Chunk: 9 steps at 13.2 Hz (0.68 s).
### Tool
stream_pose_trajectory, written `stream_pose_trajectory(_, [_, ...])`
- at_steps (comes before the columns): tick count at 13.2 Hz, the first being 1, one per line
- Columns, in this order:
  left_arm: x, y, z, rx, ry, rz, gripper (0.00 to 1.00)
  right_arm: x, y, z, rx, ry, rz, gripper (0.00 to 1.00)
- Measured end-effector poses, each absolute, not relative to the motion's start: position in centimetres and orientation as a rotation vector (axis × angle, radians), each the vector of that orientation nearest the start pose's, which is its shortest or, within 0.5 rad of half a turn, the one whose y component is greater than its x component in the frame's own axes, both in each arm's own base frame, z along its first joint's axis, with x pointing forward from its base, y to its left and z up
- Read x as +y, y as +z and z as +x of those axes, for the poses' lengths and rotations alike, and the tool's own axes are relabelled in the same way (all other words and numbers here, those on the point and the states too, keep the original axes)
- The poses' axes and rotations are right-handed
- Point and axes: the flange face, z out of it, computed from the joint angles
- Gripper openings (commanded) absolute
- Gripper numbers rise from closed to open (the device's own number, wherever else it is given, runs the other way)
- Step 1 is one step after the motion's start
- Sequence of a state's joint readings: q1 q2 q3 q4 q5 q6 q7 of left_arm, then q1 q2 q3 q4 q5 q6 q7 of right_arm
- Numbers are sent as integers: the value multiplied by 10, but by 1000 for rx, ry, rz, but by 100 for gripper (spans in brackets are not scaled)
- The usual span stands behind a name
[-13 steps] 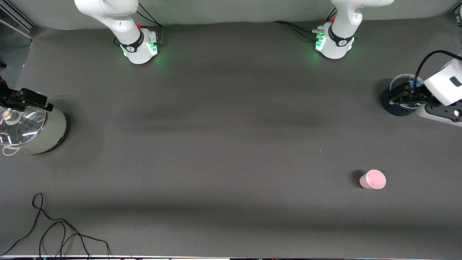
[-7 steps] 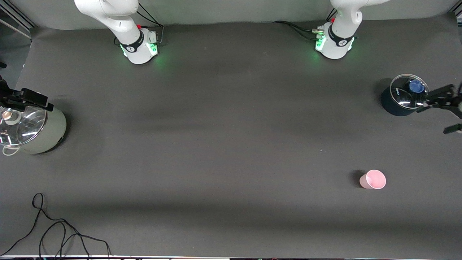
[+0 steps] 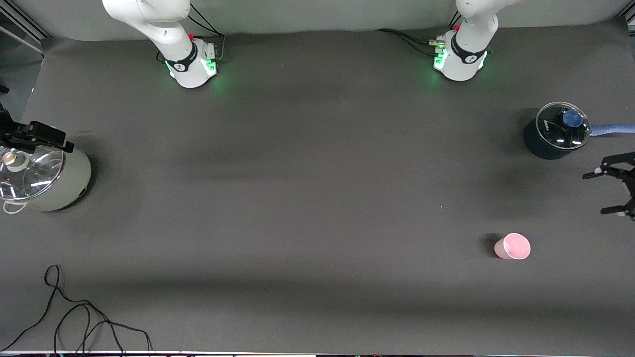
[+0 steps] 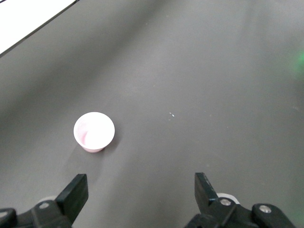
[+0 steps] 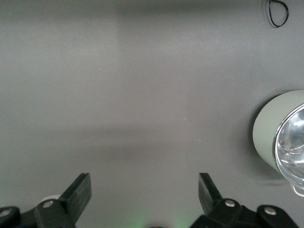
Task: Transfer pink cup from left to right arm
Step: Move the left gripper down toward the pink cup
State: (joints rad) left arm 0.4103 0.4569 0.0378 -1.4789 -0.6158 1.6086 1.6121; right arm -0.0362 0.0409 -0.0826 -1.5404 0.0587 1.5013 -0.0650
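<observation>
My left gripper [image 3: 611,191] hangs over bare mat [image 3: 317,198] at the left arm's end of the table, its fingers [image 4: 76,192] spread wide and holding nothing. The cup [image 3: 513,246] stands upright on the mat, well apart from those fingers, toward the right arm's end from them and nearer the front camera. My right gripper [image 5: 145,194] is over the right arm's end, by the grey pot [image 3: 47,176], fingers likewise spread and empty.

The cup is smooth pale-pink plastic, tapered, wider at the rim, no handle. The mat is matte dark grey. The grey pot is rounded with a shiny glass lid; a dark pot [image 3: 550,134] with a glass lid, blue knob and blue handle sits near my left gripper.

My left wrist view looks down into the cup's mouth [image 4: 94,131]. The front view alone shows the dark pot; a loose black cable [image 3: 79,317] shows there and in my right wrist view.
</observation>
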Motion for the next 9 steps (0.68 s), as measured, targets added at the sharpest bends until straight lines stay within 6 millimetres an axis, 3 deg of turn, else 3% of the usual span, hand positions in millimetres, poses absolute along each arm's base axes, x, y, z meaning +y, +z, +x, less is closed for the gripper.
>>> stream_pose_trajectory(5, [260,281,633,-1318,697,1976,100,-58,609,555,79,132,-3074,100])
stream_pose_trajectory(9, [266,211,635,-1337,876,1877,100,-58,609,555,77,133,-3074,100])
